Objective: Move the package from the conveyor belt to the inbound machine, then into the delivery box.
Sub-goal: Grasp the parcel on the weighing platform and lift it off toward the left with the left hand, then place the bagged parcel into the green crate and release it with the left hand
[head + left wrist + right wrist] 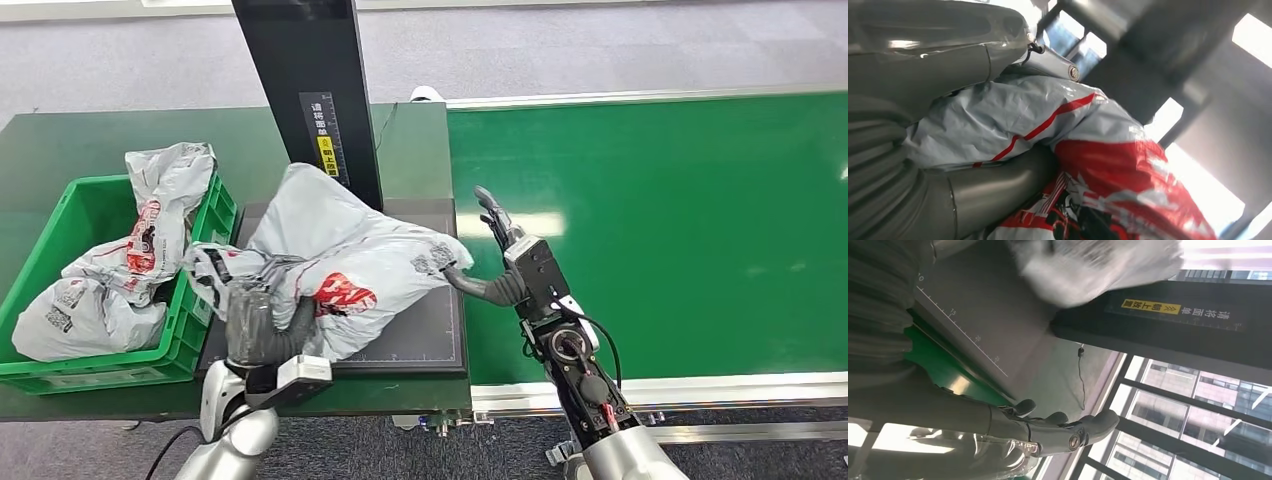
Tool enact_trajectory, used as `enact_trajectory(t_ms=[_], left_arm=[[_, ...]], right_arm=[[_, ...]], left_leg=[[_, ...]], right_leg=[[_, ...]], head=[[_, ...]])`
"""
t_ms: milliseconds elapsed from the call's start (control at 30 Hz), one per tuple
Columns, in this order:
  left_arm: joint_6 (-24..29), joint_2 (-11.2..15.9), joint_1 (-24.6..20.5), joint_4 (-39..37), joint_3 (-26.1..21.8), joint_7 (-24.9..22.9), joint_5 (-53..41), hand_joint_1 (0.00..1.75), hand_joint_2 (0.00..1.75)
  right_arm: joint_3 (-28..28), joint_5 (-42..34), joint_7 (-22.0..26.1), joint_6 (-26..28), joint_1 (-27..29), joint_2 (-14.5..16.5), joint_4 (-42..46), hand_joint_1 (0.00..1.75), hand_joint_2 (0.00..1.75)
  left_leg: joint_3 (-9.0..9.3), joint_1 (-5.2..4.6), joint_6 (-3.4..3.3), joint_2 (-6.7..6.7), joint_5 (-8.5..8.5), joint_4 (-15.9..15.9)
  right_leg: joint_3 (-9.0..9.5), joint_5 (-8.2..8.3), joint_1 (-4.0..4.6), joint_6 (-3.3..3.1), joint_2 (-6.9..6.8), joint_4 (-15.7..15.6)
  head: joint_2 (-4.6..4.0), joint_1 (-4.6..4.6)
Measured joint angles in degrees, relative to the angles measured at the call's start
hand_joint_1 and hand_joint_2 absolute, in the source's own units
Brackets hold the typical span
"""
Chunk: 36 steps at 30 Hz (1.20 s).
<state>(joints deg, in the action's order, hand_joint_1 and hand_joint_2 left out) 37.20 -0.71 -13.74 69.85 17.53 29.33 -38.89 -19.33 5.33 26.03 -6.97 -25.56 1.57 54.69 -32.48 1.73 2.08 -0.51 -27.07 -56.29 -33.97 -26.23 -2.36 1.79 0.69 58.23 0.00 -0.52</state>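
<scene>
Parcel-sorting test cell, office-type building: green conveyor belt (650, 230) at 3 o'clock, scanner platform with black column (310, 90) at 12, crate (190, 345) of mail bags (120, 270) at 9; grey carpet tiles (600, 45).

The inbound machine (430, 330) serves as landmark: its flat platform sits on the desk (60, 140), with its upright column (310, 90) rising at the platform's far edge. The package (350, 265) hangs above the platform, before the column. The left hand (262, 325) grips the package at the platform's near left corner. Left of the machine stands the delivery box (200, 330), with other packages (120, 270) in it. Right of the machine runs the conveyor belt (680, 230); the right hand (500, 255) hangs over its near left part, just beside the platform's right edge, thumb tip by the package.
</scene>
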Motion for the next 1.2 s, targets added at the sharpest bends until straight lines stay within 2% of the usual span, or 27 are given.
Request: enact_trajectory(t_ms=[133,200,400,533,667,800,933,1033,1200], left_arm=[[2.53,-0.2,1.87,6.31,-3.99,6.35,1.24,1.75,1.75],[2.64,-1.06,3.1,10.95,-7.24,8.62,-1.72,1.75,1.75],[2.77,-4.0,4.84,28.14,-15.66,9.18,-13.92,1.75,1.75],[2.77,-5.24,4.84,32.53,-18.39,9.19,-14.61,1.75,1.75],[2.77,-6.17,4.45,33.43,-21.41,9.18,-12.61,1.75,1.75],[2.76,-7.43,3.81,31.93,-26.24,9.18,-12.27,1.75,1.75],[2.75,-8.3,3.48,30.61,-29.14,9.18,-12.26,1.75,1.75],[2.75,-8.78,2.33,27.38,-32.07,9.12,-12.22,1.75,1.75],[2.75,-9.1,0.51,19.13,-39.82,7.27,-15.22,1.75,1.75]], right_arm=[[-0.1,-0.75,0.56,0.35,-0.03,-0.62,-0.12,0.0,1.75],[-0.2,-1.15,0.79,0.43,-0.04,-0.81,-0.3,0.0,1.75],[-1.22,-1.51,1.0,0.88,-0.44,-0.86,-1.08,0.0,1.75],[-1.77,-1.64,1.01,1.08,-0.76,-0.85,-1.34,0.0,1.75],[-1.97,-1.97,0.99,1.09,-0.78,-0.88,-1.37,0.0,1.75],[-2.08,-2.21,0.98,1.09,-0.75,-0.92,-1.36,0.0,1.75],[-2.31,-2.2,0.98,1.09,-0.73,-1.06,-1.36,0.0,1.75],[-2.44,-1.47,0.79,1.09,-0.59,-1.15,-1.34,0.0,1.75],[-2.84,0.72,0.48,1.33,-0.14,-1.2,-1.2,0.0,1.75]], left_leg=[[-0.01,0.0,0.0,0.0,0.0,0.0],[-0.02,0.0,0.0,-0.03,0.0,0.0],[-0.05,0.0,0.0,0.02,0.0,0.0],[-0.05,0.0,0.0,0.02,0.0,0.0],[-0.04,0.0,0.0,0.02,0.0,0.0],[-0.02,0.0,0.0,-0.01,0.0,0.0],[-0.03,0.0,0.0,-0.01,0.0,0.0],[-0.04,0.0,0.0,-0.01,0.0,0.0],[-0.02,0.0,0.0,-0.09,0.0,0.0]], right_leg=[[0.0,0.0,0.0,0.0,0.0,0.0],[-0.01,0.0,0.0,0.0,0.01,0.0],[-0.03,-0.01,0.0,0.0,-0.01,0.0],[-0.02,-0.01,0.0,-0.01,-0.01,0.0],[-0.01,0.0,0.0,-0.01,-0.01,0.0],[-0.03,0.0,0.0,-0.01,0.0,0.0],[-0.05,-0.01,0.0,0.0,0.0,0.0],[-0.04,-0.01,0.0,0.0,0.0,0.0],[-0.04,0.0,0.01,-0.01,0.01,0.0]], head=[[0.0,-0.01],[0.0,-0.01],[0.0,0.0],[0.0,-0.02],[0.0,-0.01],[0.0,0.0],[0.0,-0.02],[0.0,-0.01],[0.0,0.0]])
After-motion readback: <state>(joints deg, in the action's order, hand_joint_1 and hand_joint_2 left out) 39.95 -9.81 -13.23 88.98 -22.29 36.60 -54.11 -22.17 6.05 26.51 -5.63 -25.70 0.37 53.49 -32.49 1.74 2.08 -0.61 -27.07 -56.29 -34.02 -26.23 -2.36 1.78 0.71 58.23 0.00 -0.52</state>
